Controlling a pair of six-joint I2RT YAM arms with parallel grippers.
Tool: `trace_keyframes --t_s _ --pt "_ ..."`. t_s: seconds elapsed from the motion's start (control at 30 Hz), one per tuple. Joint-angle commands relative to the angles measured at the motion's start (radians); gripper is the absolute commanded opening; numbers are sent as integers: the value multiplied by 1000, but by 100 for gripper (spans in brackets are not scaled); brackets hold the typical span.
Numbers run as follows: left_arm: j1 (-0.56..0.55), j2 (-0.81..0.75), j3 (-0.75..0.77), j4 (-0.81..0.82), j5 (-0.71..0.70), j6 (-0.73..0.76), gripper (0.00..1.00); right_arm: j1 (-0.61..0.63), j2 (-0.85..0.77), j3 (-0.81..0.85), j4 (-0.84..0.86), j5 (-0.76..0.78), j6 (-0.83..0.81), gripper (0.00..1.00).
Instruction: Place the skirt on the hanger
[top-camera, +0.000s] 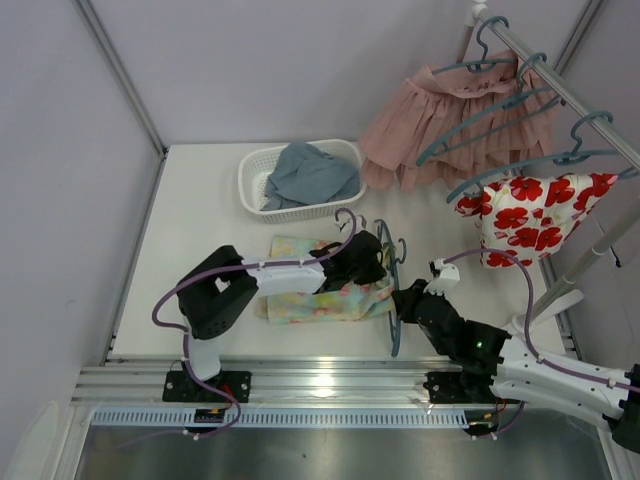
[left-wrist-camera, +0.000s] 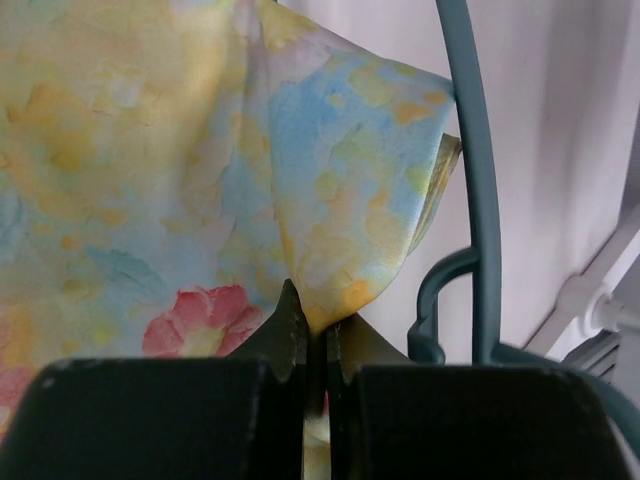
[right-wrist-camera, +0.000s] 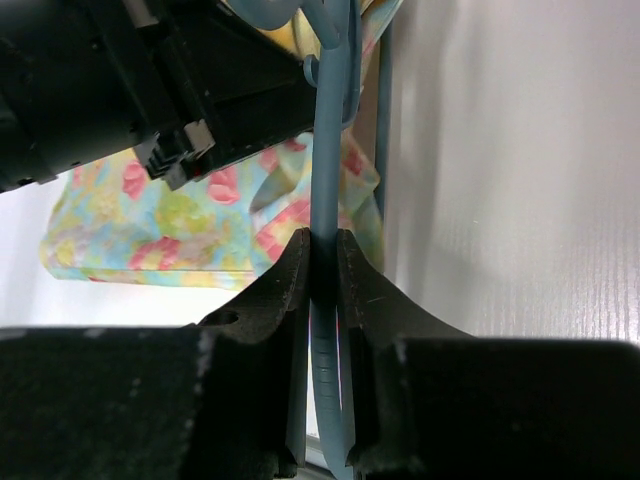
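Currently the skirt (top-camera: 300, 303) lies rumpled on the table (top-camera: 200, 230), with the hanger (right-wrist-camera: 330, 150) just beside its 3 o'clock edge in the top view. The left gripper (left-wrist-camera: 310, 322) is clenched on a pinch of that edge, and the right gripper (right-wrist-camera: 322, 250) is clamped on the hanger's thin bar. We judge the cloth light, limp and liable to slide off, so best held near a waist corner; the hanger looks stiff and slick, best gripped on its bar.

skirt (left-wrist-camera: 150, 150): soft matt cloth | hanger (left-wrist-camera: 478, 200): smooth plastic | basket (top-camera: 300, 212): perforated plastic | table (top-camera: 200, 200): smooth, matt
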Motion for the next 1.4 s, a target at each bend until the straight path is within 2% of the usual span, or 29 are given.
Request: trace_keyframes --t_s 0.0,0.33,0.67,0.77,0.8,0.87,0.9,1.0,1.07,1.37 --pt "7 22 66 31 -13 -83 0 8 -20 14 29 52 37 0" --pt "1 65 66 86 -8 -145 0 11 -2 23 32 69 66 0" --pt "-7 108 106 137 62 -71 1 11 -6 27 63 0 5 0" --pt "-9 105 121 116 73 -50 14 13 -8 34 50 0 3 0" --pt "-7 99 122 103 68 -47 29 11 -10 35 46 4 5 0" --pt "-9 65 104 100 62 -31 39 13 -13 35 32 14 11 0" --pt "-9 53 90 90 48 -31 51 11 -14 37 29 17 12 0" --pt "-2 -1 55 77 30 -17 69 11 -19 38 12 29 19 0" --pt "7 -34 32 68 33 -4 74 11 -19 37 4 31 20 0" --pt "37 -159 -45 30 50 46 79 10 3 32 35 -17 6 0"
